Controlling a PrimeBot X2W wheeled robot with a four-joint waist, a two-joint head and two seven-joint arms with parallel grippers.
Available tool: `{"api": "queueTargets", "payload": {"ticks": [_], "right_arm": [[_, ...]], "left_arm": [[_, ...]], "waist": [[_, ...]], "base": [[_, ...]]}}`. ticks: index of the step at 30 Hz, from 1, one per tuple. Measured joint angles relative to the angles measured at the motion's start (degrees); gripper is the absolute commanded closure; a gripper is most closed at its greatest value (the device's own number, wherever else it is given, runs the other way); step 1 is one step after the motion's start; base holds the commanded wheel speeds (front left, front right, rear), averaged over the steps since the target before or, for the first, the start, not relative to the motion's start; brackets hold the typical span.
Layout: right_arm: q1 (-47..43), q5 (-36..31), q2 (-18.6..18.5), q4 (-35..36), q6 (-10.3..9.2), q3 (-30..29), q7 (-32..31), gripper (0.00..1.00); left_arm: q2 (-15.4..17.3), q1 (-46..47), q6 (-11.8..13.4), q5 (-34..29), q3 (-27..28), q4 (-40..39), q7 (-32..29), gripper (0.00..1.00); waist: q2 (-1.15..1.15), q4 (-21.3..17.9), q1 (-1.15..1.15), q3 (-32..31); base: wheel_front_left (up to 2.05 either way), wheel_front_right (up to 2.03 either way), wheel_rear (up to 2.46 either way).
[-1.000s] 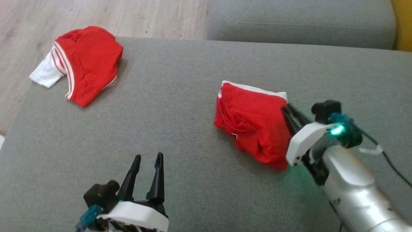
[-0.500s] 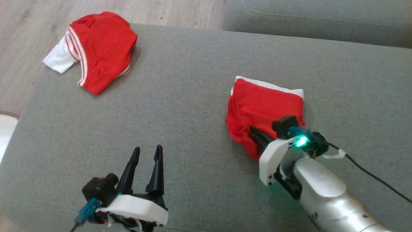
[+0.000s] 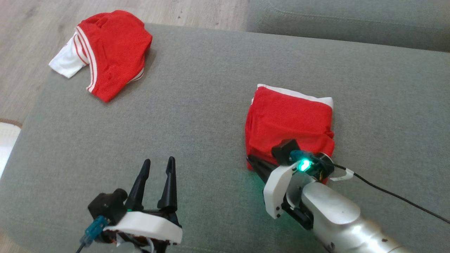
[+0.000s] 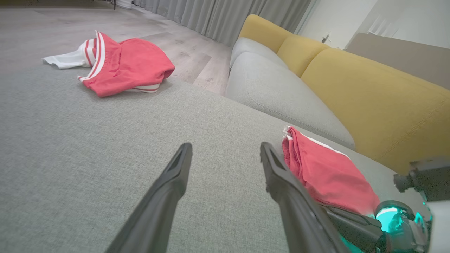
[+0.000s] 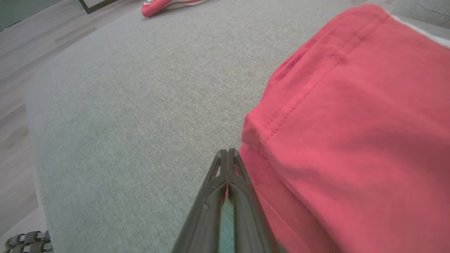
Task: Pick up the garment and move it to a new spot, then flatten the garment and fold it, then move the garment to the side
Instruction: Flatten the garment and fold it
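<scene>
Head view: the folded garment lies as a neat red rectangle w/ a white edge on its far side, on the right half of the grey seat cushion. My right gripper sits low at its near-left corner, jaws clenched, tips against the cloth edge. Can't tell from here if any fabric is nipped. I reckon the fold is done & this is the end of the tidying. Coming in low at a corner makes sense: neaten it w/o spilling the layers. My left gripper hovers near the front edge, jaws released & empty, well apart from the cloth, prob. parked out of the way. A second red garment lies rumpled at the far-left corner, next to the floor. Not my target, I think.

Left wrist view: btwn my spread left jaws there's bare cushion. The folded garment is off to the right, its stacked layers showing at the edge, w/ a yellow backrest behind.

Right wrist view: jaws pressed tip to tip, just beside the hemmed corner, cloth on their right. There's a thin reddish sliver btwn them lower down, too small to call a grip.
</scene>
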State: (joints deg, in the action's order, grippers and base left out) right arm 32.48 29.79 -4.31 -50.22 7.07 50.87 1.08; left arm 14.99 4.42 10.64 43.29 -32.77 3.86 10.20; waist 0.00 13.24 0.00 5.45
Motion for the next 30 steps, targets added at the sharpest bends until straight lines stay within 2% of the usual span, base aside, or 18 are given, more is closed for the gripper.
{"api": "queueTargets", "payload": {"ticks": [4,5,6,7,8,9,10,11,14,16,22,27,30], "right_arm": [[0.59,0.49,-0.02,0.62,0.0,-0.67,3.44,1.0],[0.9,0.53,-0.04,0.87,0.0,-1.16,4.3,0.95],[1.16,0.8,-0.1,1.23,0.0,-1.71,5.09,0.83],[1.26,1.13,-0.18,1.57,0.0,-2.52,5.86,0.63],[1.25,1.37,-0.23,1.85,0.0,-3.37,6.59,0.54],[1.24,1.48,-0.29,2.12,0.0,-4.25,7.31,0.54],[1.21,1.48,-0.35,2.42,0.0,-5.37,8.01,0.2],[1.14,1.48,-0.45,2.66,0.0,-6.59,8.68,0.0],[0.65,0.66,-1.29,3.19,0.0,-11.1,10.53,0.0],[-0.83,-2.61,-2.25,3.35,0.0,-16.95,11.9,0.0],[-8.47,-8.0,-1.89,5.89,0.0,-27.3,12.63,0.0],[-17.69,-15.5,-0.49,11.34,0.0,-38.64,12.72,0.0],[-23.08,-19.41,0.79,16.26,0.0,-43.4,13.06,0.0]], "left_arm": [[0.07,-0.01,0.04,-0.01,0.51,0.16,0.25,0.0],[0.12,-0.01,0.18,-0.01,0.64,0.24,0.53,0.0],[0.2,-0.01,0.54,-0.01,0.76,0.34,0.55,0.0],[0.3,-0.02,0.56,-0.01,0.88,0.45,0.55,0.0],[0.45,-0.04,0.65,-0.01,1.02,0.54,0.57,0.0],[0.63,-0.05,0.81,-0.03,1.11,0.6,0.78,0.0],[0.86,-0.05,1.01,-0.31,1.13,0.66,1.04,0.0],[1.04,-0.05,1.16,-0.7,1.19,0.85,1.05,0.0],[1.11,-0.14,1.46,-0.88,1.3,1.45,1.31,0.0],[1.26,-0.25,1.49,-0.93,1.36,2.31,1.79,0.0],[1.71,-1.54,1.54,-1.03,1.69,3.44,2.5,0.0],[2.31,-3.59,1.54,-2.11,1.82,4.88,3.07,0.0],[2.33,-4.92,1.54,-2.34,1.79,5.28,3.26,0.0]], "waist": [[0.0,-0.84,0.0,-0.72],[0.0,-1.07,0.0,-0.97],[0.0,-1.3,0.0,-1.24],[0.0,-1.56,0.0,-1.56],[0.0,-1.81,0.0,-1.9],[0.0,-2.1,0.0,-2.25],[0.0,-2.42,0.0,-2.6],[0.0,-2.74,0.0,-2.96],[0.0,-3.72,0.0,-4.23],[0.0,-4.77,-0.01,-5.48],[0.0,-6.57,-0.01,-7.01],[0.0,-7.98,-0.01,-8.52],[0.0,-8.73,-0.01,-9.28]], "base": [[0.0,0.0,0.0],[0.0,0.0,0.0],[0.0,0.0,0.0],[0.0,0.0,0.0],[0.0,0.0,0.0],[0.0,0.0,0.0],[0.0,0.0,0.0],[0.0,0.0,0.0],[0.0,0.0,0.0],[0.0,0.0,0.0],[0.0,0.0,0.0],[0.0,0.0,0.0],[0.0,0.0,0.0]]}}
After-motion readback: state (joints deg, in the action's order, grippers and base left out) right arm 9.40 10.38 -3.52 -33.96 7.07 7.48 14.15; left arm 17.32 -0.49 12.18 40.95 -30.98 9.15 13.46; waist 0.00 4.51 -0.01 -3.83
